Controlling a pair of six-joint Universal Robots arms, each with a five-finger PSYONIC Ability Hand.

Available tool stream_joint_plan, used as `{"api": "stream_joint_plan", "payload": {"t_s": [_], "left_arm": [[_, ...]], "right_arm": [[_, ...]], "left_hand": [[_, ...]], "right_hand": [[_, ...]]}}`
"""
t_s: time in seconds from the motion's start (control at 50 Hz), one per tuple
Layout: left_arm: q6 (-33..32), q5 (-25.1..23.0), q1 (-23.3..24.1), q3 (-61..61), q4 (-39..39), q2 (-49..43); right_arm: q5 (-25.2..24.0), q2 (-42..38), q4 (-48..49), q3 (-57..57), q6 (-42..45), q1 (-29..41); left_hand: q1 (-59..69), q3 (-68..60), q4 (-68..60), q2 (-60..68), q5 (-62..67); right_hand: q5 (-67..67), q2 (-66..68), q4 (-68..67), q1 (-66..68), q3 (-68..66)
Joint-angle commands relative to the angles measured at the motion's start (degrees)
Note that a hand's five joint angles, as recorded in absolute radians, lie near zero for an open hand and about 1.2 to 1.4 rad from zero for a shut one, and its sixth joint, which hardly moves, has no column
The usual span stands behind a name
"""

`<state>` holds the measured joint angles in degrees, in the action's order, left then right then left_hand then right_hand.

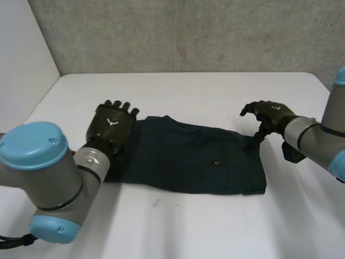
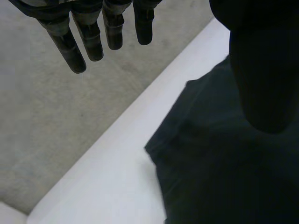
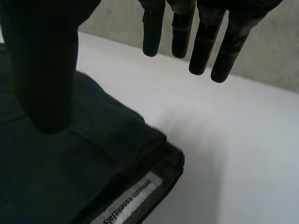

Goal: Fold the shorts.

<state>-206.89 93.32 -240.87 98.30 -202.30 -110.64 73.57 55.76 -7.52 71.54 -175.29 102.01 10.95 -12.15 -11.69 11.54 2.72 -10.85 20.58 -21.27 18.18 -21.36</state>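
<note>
As the soft, light shorts [image 1: 188, 156] are lying mid-frame, edge pinching is seeming best. Empty, the left hand [image 1: 112, 125] and right hand [image 1: 269, 114] are gaping.

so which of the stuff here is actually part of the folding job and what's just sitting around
Part of the job:
dark shorts, lying flat
left hand, open, at one end of them
right hand, open, thumb at the other end's far corner

Just there:
white table
grey wall behind it
</note>
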Motion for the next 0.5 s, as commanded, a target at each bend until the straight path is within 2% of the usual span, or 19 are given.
{"api": "stream_joint_plan", "payload": {"t_s": [0.02, 0.08, 0.16, 0.18, 0.2, 0.32, 0.42, 0.5], "left_arm": [[0.3, 0.1, -2.8, 2.9, -3.8, 1.9], [1.0, 0.0, -2.9, 2.9, -3.8, 1.7], [1.2, 0.0, -2.9, 2.9, -3.8, 1.4], [1.2, 0.0, -2.9, 2.9, -3.8, 1.4], [1.3, 0.0, -2.9, 2.9, -3.8, 1.4], [1.3, 0.1, -2.8, 2.9, -3.8, 1.7], [1.4, 0.0, -2.8, 2.9, -3.8, 1.8], [1.4, 0.0, -2.8, 3.0, -3.8, 1.7]], "right_arm": [[0.1, -9.8, -3.2, -8.8, -0.9, 0.3], [0.1, -12.0, -3.9, -10.9, -1.1, 0.6], [0.1, -13.4, -4.1, -12.7, -1.2, 0.6], [0.2, -13.7, -4.2, -13.2, -1.1, 0.7], [0.3, -13.8, -4.2, -13.4, -1.0, 0.6], [1.7, -13.1, -3.6, -13.2, 0.7, 0.6], [8.2, -11.9, -1.0, -12.5, 2.6, 0.1], [9.8, -12.0, 0.4, -12.0, 3.6, 0.1]], "left_hand": [[-0.9, 2.1, 1.6, -1.5, -2.7], [-0.9, 2.1, 1.6, -1.5, -2.7], [-0.9, 2.1, 1.6, -1.5, -2.7], [-0.9, 2.1, 1.6, -1.5, -2.7], [-0.9, 2.1, 1.7, -1.5, -2.7], [-0.9, 2.1, 1.7, -1.5, -2.7], [-0.9, 2.1, 1.7, -1.5, -2.7], [-0.9, 2.1, 1.7, -1.5, -2.7]], "right_hand": [[-7.6, 7.8, -7.1, 10.2, -7.0], [-16.8, 17.1, -16.4, 19.5, -16.3], [-43.8, 44.1, -43.4, 46.5, -43.3], [-56.4, 56.7, -56.0, 59.1, -55.9], [-59.1, 59.4, -58.7, 61.8, -58.6], [-59.2, 59.4, -58.7, 61.8, -58.6], [-59.2, 59.4, -58.7, 61.8, -58.6], [-59.2, 59.4, -58.7, 61.8, -58.6]]}}
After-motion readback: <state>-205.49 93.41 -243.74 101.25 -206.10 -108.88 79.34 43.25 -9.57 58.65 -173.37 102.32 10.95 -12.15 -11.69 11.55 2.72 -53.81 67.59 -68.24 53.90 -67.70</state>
